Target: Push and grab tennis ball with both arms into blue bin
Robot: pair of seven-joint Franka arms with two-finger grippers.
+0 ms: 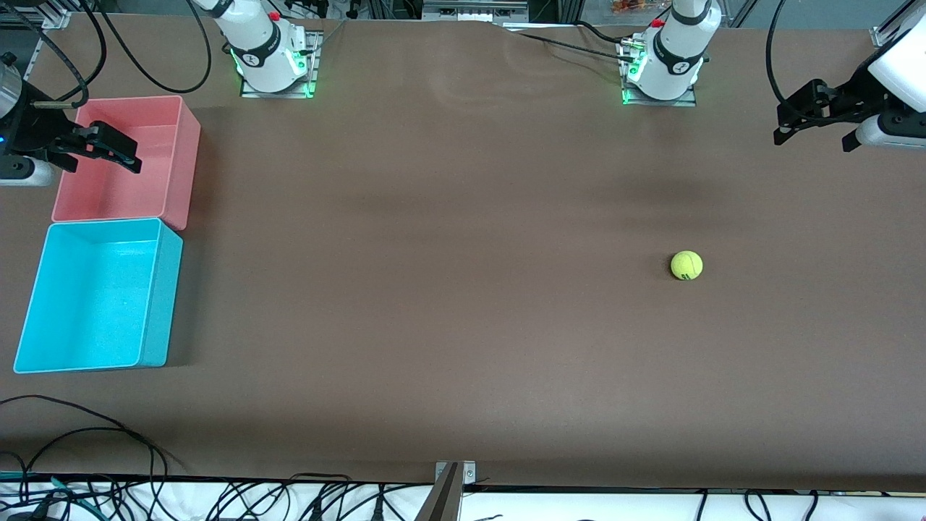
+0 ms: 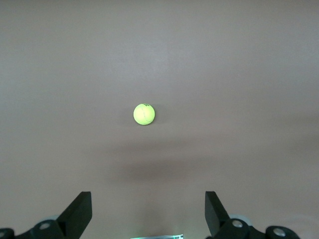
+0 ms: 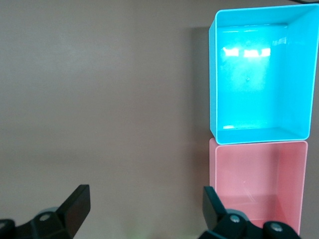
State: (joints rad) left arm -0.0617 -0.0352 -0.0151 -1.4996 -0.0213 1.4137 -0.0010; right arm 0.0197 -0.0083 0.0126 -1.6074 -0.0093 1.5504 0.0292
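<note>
Both grippers have their jaws wide apart and hold nothing. The left gripper (image 1: 785, 123) hangs over the left arm's end of the table (image 1: 448, 304), its arm partly cut off. The right gripper (image 1: 126, 153) hangs over the pink bin (image 1: 181, 155). The blue bin (image 1: 163, 304) touches the pink one, nearer the front camera. The tennis ball (image 1: 686, 265) sits alone on the table toward the left arm's end.

Ball (image 1: 686, 265): yellow-green, dark printed mark. Bin (image 1: 94, 297): bright cyan-blue. Second bin (image 1: 126, 159): pink. Table (image 1: 448, 289): plain brown. Arms: white, black grippers.
</note>
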